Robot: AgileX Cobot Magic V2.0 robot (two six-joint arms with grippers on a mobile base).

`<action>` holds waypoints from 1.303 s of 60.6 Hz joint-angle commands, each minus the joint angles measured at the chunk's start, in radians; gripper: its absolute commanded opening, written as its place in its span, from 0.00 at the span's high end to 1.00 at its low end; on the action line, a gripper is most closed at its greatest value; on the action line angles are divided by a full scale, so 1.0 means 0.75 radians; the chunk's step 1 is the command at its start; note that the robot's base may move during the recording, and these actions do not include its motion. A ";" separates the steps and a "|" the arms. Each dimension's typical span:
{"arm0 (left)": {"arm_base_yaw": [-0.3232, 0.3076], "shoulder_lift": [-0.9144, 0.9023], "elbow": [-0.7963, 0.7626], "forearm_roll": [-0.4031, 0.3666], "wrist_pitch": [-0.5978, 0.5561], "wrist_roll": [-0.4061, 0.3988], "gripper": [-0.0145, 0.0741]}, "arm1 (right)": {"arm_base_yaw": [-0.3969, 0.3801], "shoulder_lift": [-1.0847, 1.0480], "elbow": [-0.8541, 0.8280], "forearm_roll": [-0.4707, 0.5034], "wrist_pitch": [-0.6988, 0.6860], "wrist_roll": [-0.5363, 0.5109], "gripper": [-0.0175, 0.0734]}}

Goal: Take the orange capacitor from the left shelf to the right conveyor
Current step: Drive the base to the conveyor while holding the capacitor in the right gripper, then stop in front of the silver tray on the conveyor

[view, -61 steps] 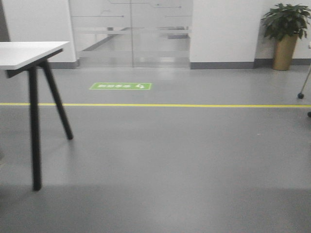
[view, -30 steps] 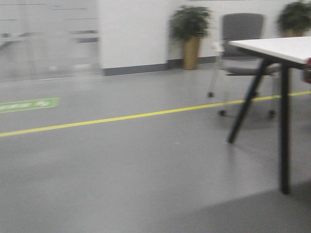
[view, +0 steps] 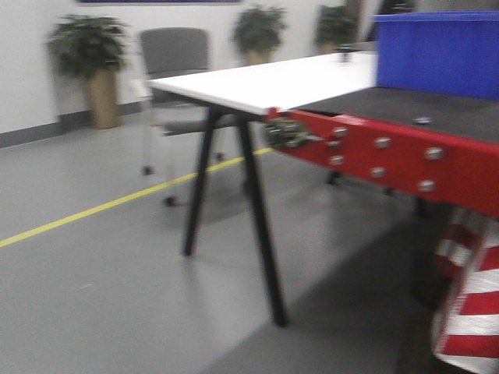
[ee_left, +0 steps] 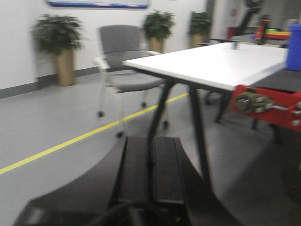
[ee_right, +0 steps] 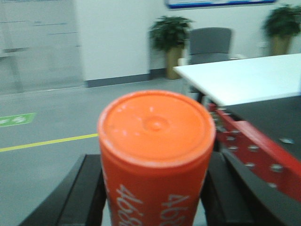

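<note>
Between right gripper fingers: orange capacitor, upright, clamped by its sides. Rigid smooth can, probably light, slippery; best grip mid-body, squeeze firm. Left gripper closed, empty. Right conveyor near.

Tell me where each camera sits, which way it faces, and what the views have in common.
Front-facing: off the arms, looking at the white table, the right conveyor and a blue bin; no robot part shows.
Left wrist: behind the left end effector, fingers together and empty, facing the table and a grey chair.
Right wrist: behind the right end effector, clamped on the orange capacitor, conveyor at right.
Shared: all three show table, chair and conveyor's red edge.
</note>
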 commanded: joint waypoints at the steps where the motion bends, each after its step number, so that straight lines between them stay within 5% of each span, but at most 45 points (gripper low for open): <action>1: -0.005 0.014 -0.008 -0.007 -0.117 0.000 0.95 | 0.000 0.019 -0.035 -0.008 -0.125 -0.003 0.75; 79: -0.005 0.014 -0.008 -0.007 -0.117 0.000 0.95 | 0.000 0.019 -0.035 -0.008 -0.125 -0.003 0.75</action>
